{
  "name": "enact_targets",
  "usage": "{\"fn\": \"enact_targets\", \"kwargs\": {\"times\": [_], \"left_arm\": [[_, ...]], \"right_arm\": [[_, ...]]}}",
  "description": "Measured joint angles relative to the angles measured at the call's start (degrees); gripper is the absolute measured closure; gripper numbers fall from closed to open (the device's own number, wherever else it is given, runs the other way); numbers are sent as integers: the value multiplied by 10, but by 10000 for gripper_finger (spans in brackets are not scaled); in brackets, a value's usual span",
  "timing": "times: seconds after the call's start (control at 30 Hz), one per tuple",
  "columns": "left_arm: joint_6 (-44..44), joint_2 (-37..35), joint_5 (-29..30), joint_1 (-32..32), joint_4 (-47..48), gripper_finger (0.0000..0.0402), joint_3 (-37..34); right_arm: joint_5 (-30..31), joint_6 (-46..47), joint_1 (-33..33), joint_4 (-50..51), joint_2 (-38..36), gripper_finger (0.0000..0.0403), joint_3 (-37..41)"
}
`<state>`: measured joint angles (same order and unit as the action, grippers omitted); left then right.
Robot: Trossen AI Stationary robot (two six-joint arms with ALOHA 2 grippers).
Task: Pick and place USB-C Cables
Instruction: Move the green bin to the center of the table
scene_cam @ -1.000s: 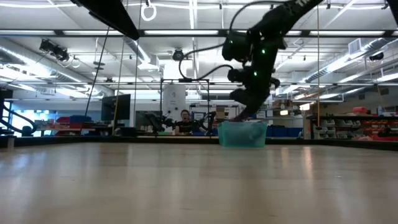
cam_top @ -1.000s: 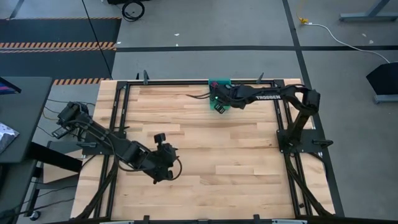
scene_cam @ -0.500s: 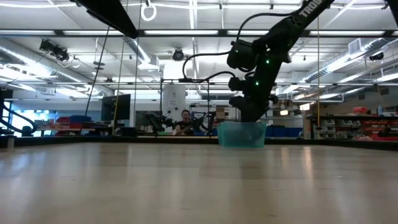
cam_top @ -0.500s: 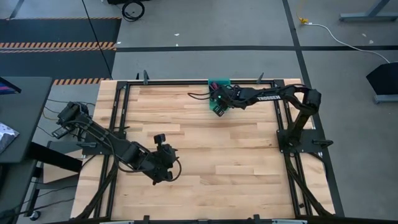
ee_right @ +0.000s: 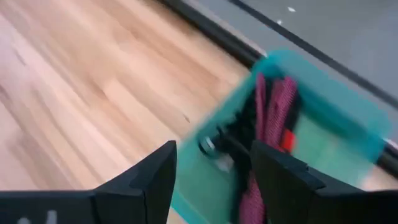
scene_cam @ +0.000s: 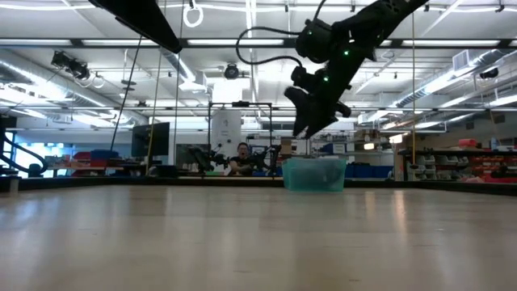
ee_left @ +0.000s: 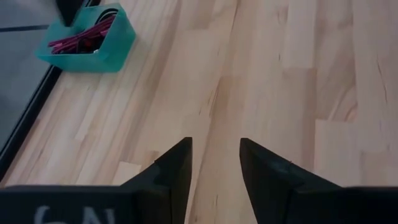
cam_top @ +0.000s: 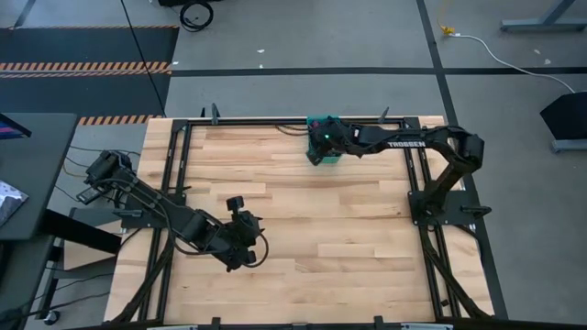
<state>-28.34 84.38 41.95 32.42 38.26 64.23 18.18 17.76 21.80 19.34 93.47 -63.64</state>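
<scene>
A teal bin [cam_top: 323, 120] stands at the middle of the table's far edge; it also shows in the low view [scene_cam: 315, 175] and the left wrist view [ee_left: 87, 38]. In it lie bundled USB-C cables [ee_right: 273, 118]: magenta, black, with red bits. My right gripper [cam_top: 317, 148] [scene_cam: 309, 123] [ee_right: 214, 152] hangs tilted above the bin's near side, open and empty. My left gripper [cam_top: 246, 255] [ee_left: 216, 142] waits well above the near left of the table, open and empty, pointing toward the table's right side.
A black frame rail [cam_top: 275, 120] runs around the wooden table top [cam_top: 348, 229]. A loop of black robot wiring [scene_cam: 258, 40] arcs from my right wrist. A person [scene_cam: 240, 158] sits far behind the table. A white floor cable [cam_top: 495, 50] lies beyond the table.
My right gripper went down to the teal bin, then rose slightly above it and tipped, shifting a little toward the table's left side. My left arm has kept still.
</scene>
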Motion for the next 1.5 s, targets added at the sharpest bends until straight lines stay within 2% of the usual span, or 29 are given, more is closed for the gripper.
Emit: {"fn": "enact_targets", "kwargs": {"times": [0.1,0.23,0.57,0.8,1.07,1.23,1.5], "left_arm": [[-1,0,0,0,0,260,0],[-10,0,-3,3,2,260,0],[-6,0,-4,6,7,260,0],[-10,0,-4,6,8,260,0],[-10,0,-4,6,7,260,0],[-10,0,-4,6,7,260,0],[-10,0,-4,6,7,260,0]], "right_arm": [[-5,46,5,-63,17,196,0],[-58,62,28,-124,49,208,-4],[-99,73,42,-5,132,247,-95],[-108,61,42,-5,170,251,-116],[-88,26,42,-1,171,265,-117],[-88,0,41,13,170,299,-118],[-95,-30,0,77,167,379,-120]]}}
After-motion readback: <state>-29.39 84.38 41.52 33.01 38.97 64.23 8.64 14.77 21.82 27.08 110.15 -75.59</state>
